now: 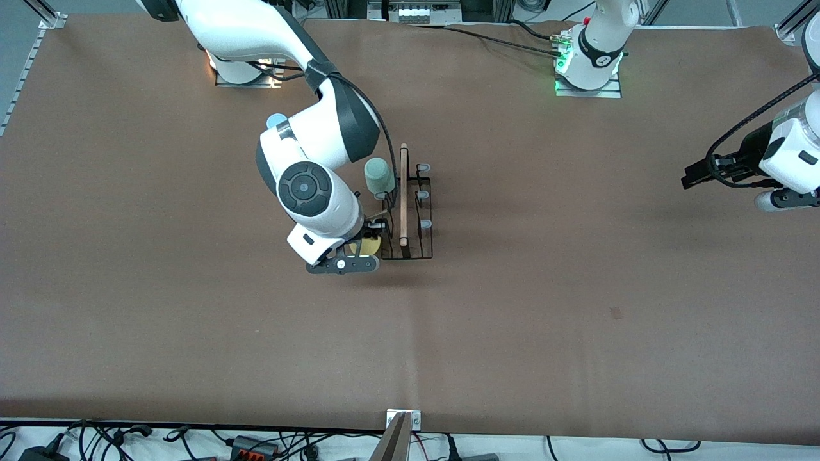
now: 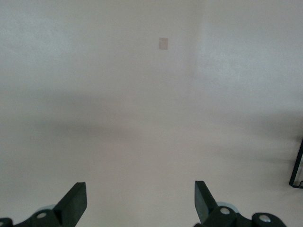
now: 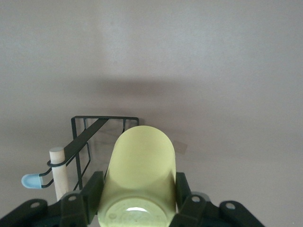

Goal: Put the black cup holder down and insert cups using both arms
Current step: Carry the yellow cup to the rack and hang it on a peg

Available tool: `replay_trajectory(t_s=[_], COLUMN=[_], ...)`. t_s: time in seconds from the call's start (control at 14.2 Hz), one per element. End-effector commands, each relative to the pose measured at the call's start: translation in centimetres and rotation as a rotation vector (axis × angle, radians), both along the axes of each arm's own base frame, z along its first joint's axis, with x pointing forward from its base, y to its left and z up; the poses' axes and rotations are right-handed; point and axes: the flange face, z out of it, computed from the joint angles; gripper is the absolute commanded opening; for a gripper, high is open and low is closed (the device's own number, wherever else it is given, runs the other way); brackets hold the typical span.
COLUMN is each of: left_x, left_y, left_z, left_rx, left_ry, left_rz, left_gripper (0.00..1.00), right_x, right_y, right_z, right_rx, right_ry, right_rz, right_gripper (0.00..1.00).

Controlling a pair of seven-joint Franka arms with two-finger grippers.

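The black cup holder (image 1: 424, 218) stands mid-table, its wooden rod handle (image 1: 403, 195) on top. A pale grey-green cup (image 1: 379, 176) sits on a peg on the side toward the right arm's end. My right gripper (image 1: 368, 242) is shut on the yellow cup (image 1: 370, 247) at the rack's near end; in the right wrist view the gripper (image 3: 139, 183) grips the yellow cup (image 3: 142, 158) beside the rack (image 3: 90, 137) and a light blue-tipped peg (image 3: 31, 181). A light blue cup (image 1: 277, 120) peeps out by the right arm. My left gripper (image 1: 693, 175) waits open and empty (image 2: 140, 191).
The brown table cover (image 1: 576, 288) spreads round the rack. Cables and boxes (image 1: 250, 445) lie along the near edge, with a metal bracket (image 1: 403, 422) at its middle. A corner of the rack (image 2: 297, 165) shows in the left wrist view.
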Motion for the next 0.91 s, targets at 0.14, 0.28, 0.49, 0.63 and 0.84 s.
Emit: replay_trajectory(t_s=[0.14,0.28,0.49,0.63,0.84], left_x=[0.2,0.1,0.2,0.2,0.2], left_y=[0.1,0.1,0.1,0.1,0.1], left_z=[0.4,0.4,0.3,0.4,0.3], left_rx=[0.025,0.025,0.024,0.024,0.024], left_ry=[-0.004,-0.002,-0.002,-0.004,-0.002], left_rz=[0.007,0.006,0.005,0.005,0.005], left_gripper=[1.00,1.00,1.00,1.00,1.00], right_x=[-0.7,-1.3,-1.5,-1.8,-2.0], right_y=[0.4,1.2,1.5,2.3,2.2], right_z=[3.1,3.1,2.7,1.0,-0.8], right_rx=[0.033,0.047,0.088,0.074,0.054], right_ry=[-0.006,0.007,0.038,0.053,0.072], right_rz=[-0.006,0.002,-0.009,0.002,0.004], right_gripper=[0.21,0.21,0.21,0.21,0.21])
